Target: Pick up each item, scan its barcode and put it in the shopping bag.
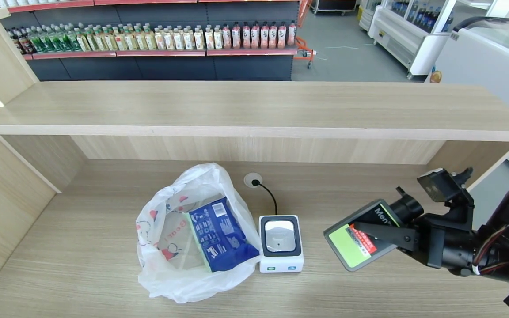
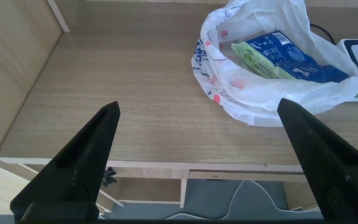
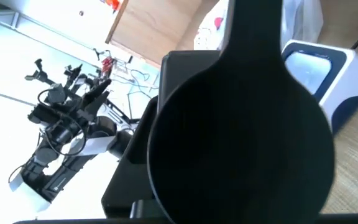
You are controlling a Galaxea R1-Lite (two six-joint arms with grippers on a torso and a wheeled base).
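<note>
Left pincer: fingers spread wide, nothing held, above the near edge of the desk. Shopping bag lies open on the desk, blue packet inside. Scanner stands just beside the bag. Right pincer is clamped on a dark, green-faced box, held right of the scanner.

We look across a light wooden counter backed by a higher ledge of the same wood, with a wooden side panel on the left. Beyond it lie a grey floor, dark shelving with red rails carrying rows of bottles, and white chilled display cases at the far right.
</note>
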